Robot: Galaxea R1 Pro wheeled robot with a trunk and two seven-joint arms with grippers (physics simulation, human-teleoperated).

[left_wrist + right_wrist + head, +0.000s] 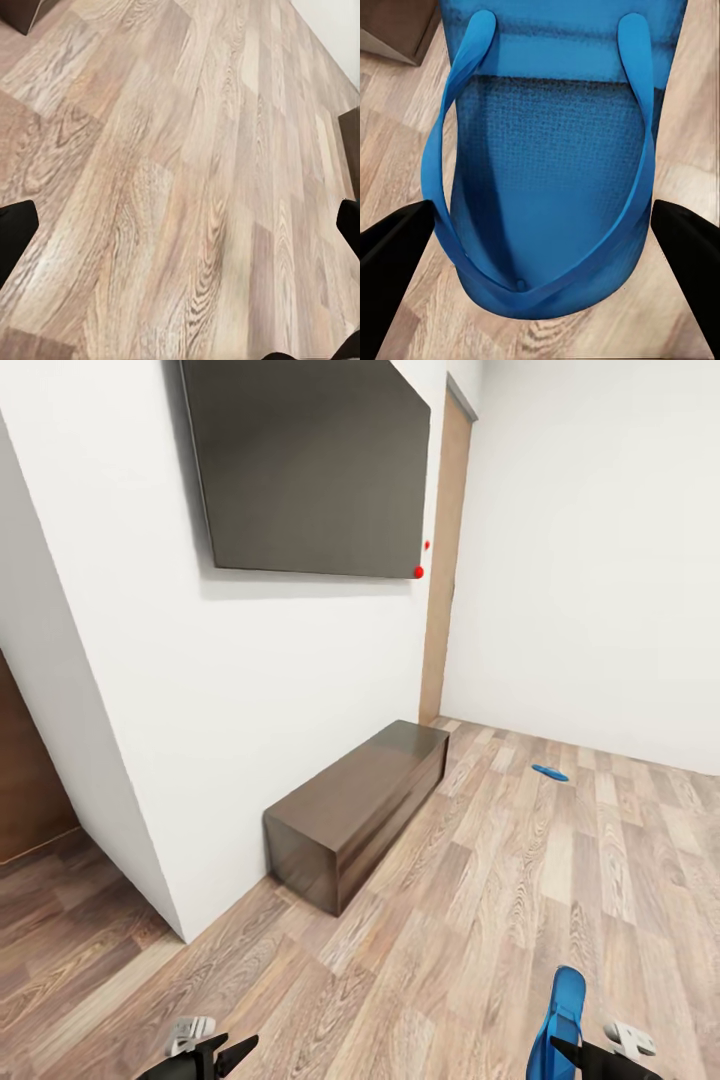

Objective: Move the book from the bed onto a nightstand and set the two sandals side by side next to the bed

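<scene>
Sandal (559,187) held between right gripper (578,1050) jaws, second sandal (549,772) far off on floor (480,920), left gripper (213,1056) jaws apart.

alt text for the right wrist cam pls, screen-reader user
A bright blue sandal seen close up, strap side facing the camera, sits between the right gripper's two black fingers, one at each side of it; contact cannot be told. Behind it lies light wood-plank floor.

White walls (250,690), light wood-plank floor (480,920). Large dark flat screen (310,460) mounted above a long low dark brown glossy bench (360,810). Tan wooden door (445,560) beyond.
</scene>
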